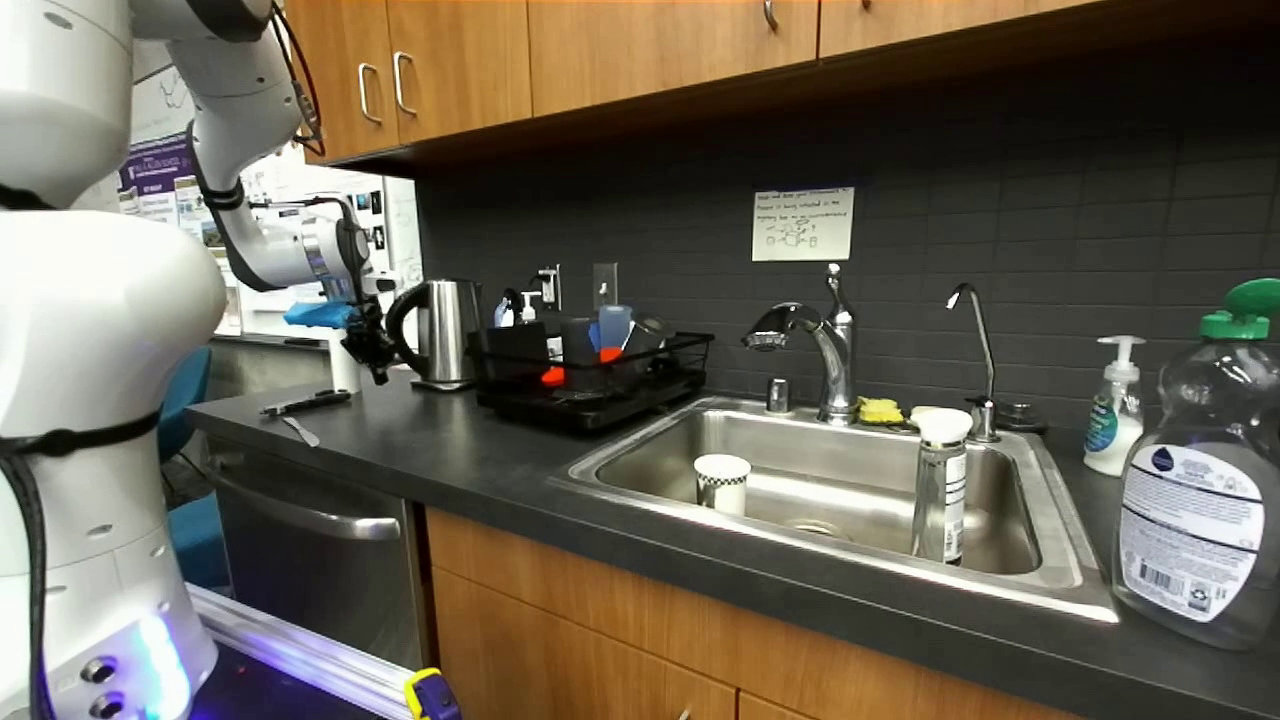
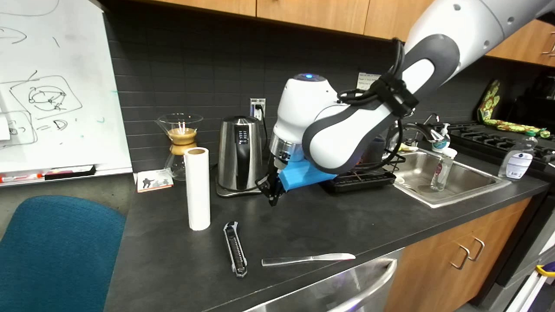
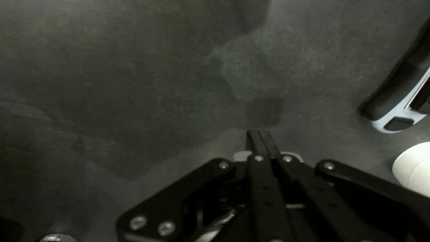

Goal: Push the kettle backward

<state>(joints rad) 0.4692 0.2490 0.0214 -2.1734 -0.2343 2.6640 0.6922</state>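
The shiny steel kettle stands upright on its base on the dark counter near the back wall. It also shows in an exterior view, its dark handle facing the camera. My gripper is low over the counter in front of the kettle's handle side; in an exterior view the gripper appears just right of the kettle's lower body. I cannot tell whether they touch. In the wrist view the gripper's fingertips are pressed together with nothing between them. Shiny metal shows behind the fingers there, too hidden to name.
A white upright roll, a box cutter and a table knife lie or stand forward of the kettle. A glass carafe is behind the roll. The black dish rack is beside the kettle, then the sink.
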